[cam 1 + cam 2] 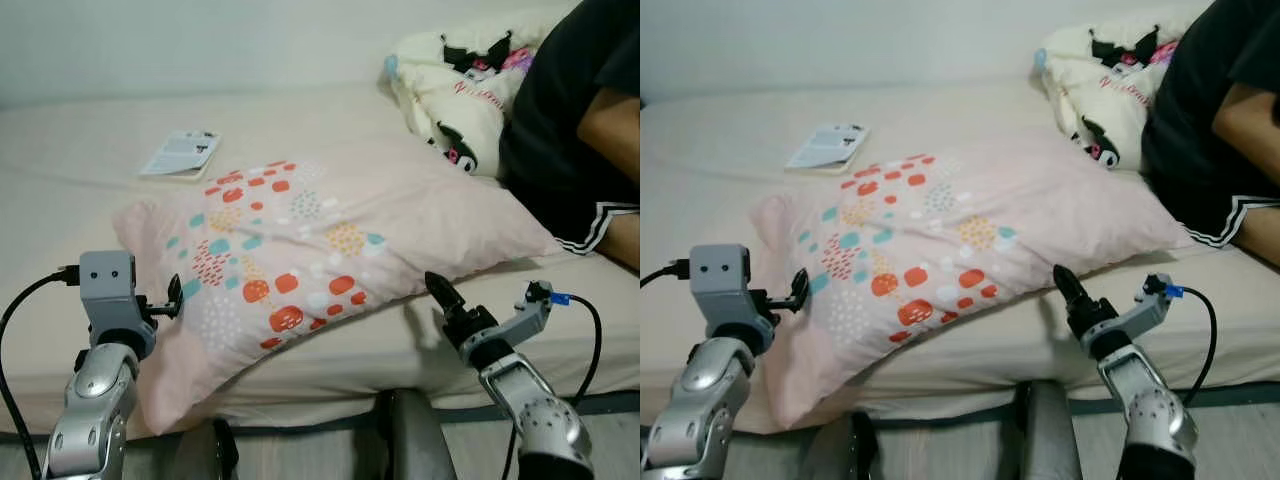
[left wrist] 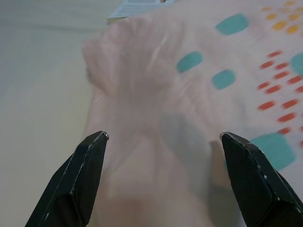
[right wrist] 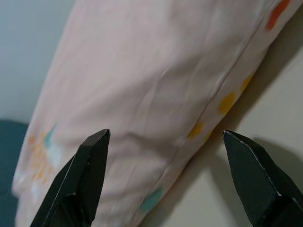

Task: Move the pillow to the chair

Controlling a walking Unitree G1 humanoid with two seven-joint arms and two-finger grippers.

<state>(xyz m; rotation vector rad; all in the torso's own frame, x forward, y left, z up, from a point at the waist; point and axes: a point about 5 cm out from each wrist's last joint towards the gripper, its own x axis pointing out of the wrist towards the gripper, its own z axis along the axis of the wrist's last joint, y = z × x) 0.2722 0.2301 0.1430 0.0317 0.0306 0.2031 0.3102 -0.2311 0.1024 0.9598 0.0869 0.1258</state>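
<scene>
A pale pink pillow (image 1: 320, 235) with red, teal and orange spots lies across the bed, its near left corner hanging over the mattress edge. My left gripper (image 1: 175, 297) is at the pillow's left end, open, its fingers (image 2: 83, 177) spread wide before the pink cloth (image 2: 156, 104). On the other side, my right gripper (image 1: 440, 293) points at the pillow's near right edge. It is open too, with the pillow's seam (image 3: 189, 99) between and beyond its fingertips (image 3: 90, 161). Neither holds anything.
A person in black (image 1: 575, 120) sits on the bed (image 1: 90, 150) at the right, close to the pillow's right end. A cream blanket with cartoon prints (image 1: 460, 85) is bunched behind. A booklet (image 1: 180, 153) lies on the sheet at the back left. Dark floor shows under the bed edge.
</scene>
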